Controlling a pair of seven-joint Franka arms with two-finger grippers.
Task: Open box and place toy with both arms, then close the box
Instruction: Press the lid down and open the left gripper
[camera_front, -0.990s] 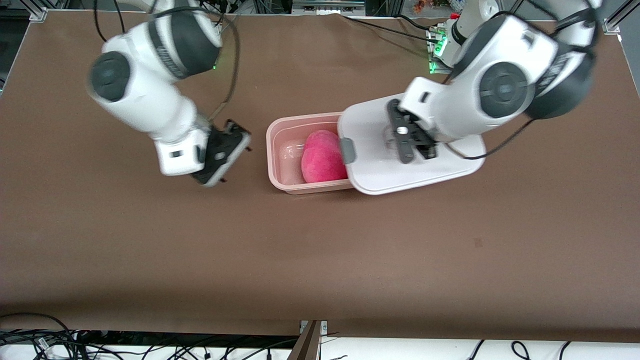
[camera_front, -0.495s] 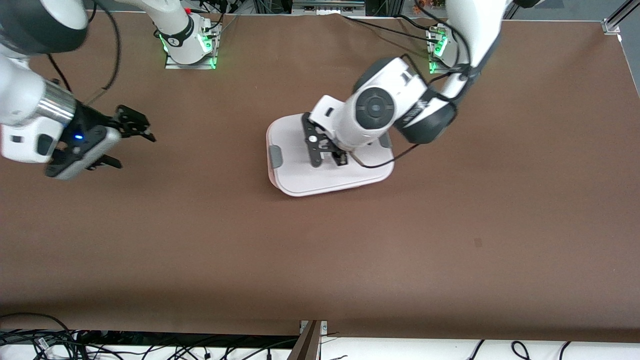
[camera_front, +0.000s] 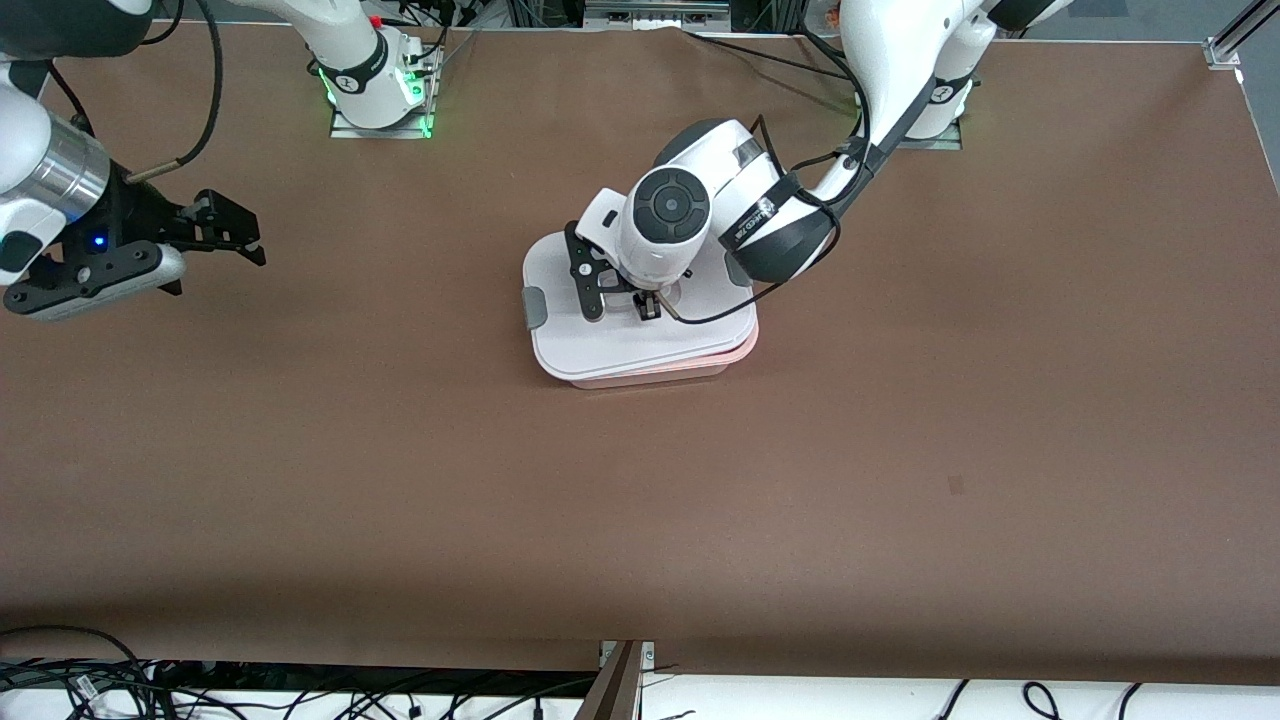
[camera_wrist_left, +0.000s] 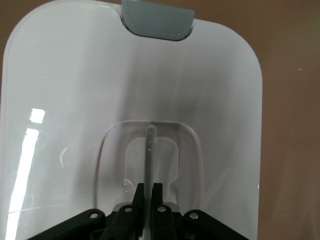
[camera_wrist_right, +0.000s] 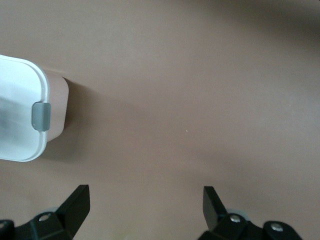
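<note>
The box (camera_front: 700, 366) stands mid-table, its white lid (camera_front: 600, 345) lying over the pale pink tub and slightly askew, with a strip of pink rim showing. A grey clip (camera_front: 533, 306) faces the right arm's end. My left gripper (camera_front: 645, 306) is over the lid's middle, shut on the thin recessed handle (camera_wrist_left: 150, 150); in the left wrist view the lid (camera_wrist_left: 75, 100) and a clip (camera_wrist_left: 157, 20) fill the frame around the left gripper (camera_wrist_left: 150, 192). The toy is hidden under the lid. My right gripper (camera_front: 215, 262) hangs open over bare table at the right arm's end, holding nothing.
The brown table (camera_front: 640, 500) surrounds the box. In the right wrist view the box corner (camera_wrist_right: 20, 115) with its clip (camera_wrist_right: 41, 116) shows off to one side of the open right gripper (camera_wrist_right: 145, 200). Cables (camera_front: 100, 690) lie past the table's near edge.
The left gripper carried the lid from beside the open tub to over it, covering the toy. The right arm pulled away from the box toward its own end of the table.
</note>
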